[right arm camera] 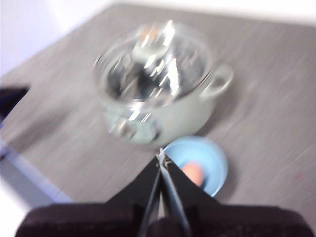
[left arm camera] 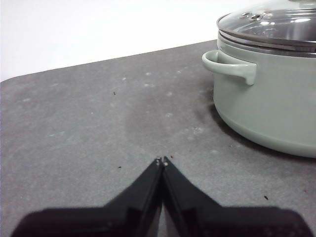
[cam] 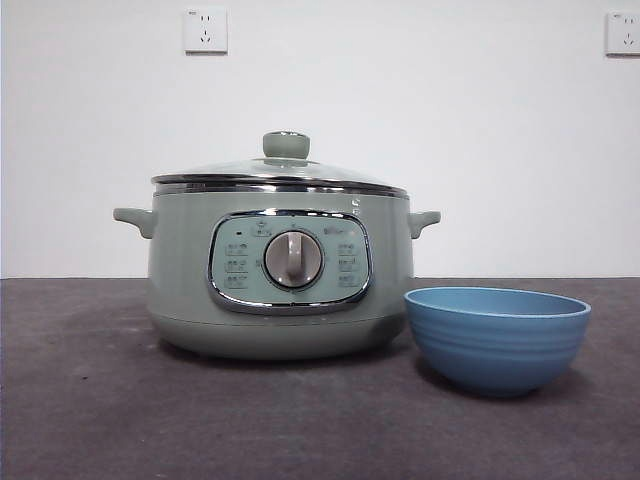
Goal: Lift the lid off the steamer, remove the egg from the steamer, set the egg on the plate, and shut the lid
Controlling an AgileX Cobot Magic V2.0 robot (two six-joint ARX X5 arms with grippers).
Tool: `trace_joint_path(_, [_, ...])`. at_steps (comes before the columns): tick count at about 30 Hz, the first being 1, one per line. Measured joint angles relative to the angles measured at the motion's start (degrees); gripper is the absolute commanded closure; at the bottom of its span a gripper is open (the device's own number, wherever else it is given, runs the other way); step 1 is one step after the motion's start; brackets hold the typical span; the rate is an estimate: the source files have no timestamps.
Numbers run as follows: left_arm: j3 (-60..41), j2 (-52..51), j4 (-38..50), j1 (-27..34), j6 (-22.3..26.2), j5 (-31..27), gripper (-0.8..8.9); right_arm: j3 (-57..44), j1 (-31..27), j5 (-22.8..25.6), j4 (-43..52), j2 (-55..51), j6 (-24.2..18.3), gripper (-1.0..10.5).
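From my console the lid [cam: 285, 168] sat square on the steamer [cam: 280, 275], and the egg [right arm camera: 192, 173] already lay in the plate [cam: 497, 338], just beside the pot at about four o'clock on the bench [cam: 90, 400]. My left claw [left arm camera: 162, 160] was closed and empty, low beside the pot's handle; my right claw [right arm camera: 161, 155] hung closed and empty above the plate. I judged the work finished, so the sound move was to lift away cleanly without nudging either piece.

Lid [cam: 285, 165] on steamer [cam: 275, 270]; egg [right arm camera: 192, 173] in plate [cam: 497, 335].
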Motion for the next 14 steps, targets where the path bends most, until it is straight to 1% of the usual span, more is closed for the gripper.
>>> trace_joint_path(4, [0.0,0.0,0.0,0.0,0.0,0.0,8.17,-8.7,-7.8,-0.5,9.9,-5.8,-2.3,9.5])
trace_joint_path(8, [0.0,0.0,0.0,0.0,0.0,0.0,8.17,-22.1,-13.2,-0.5,24.7,-11.5,-2.9,9.5])
trace_joint_path(11, [0.0,0.0,0.0,0.0,0.0,0.0,8.17,-32.3,-14.7,-0.1,35.3,-15.4,-1.7,9.5])
trace_joint_path(14, [0.0,0.0,0.0,0.0,0.0,0.0,8.17,-40.9,-14.9,3.1,43.5,-18.6,-0.2,9.5])
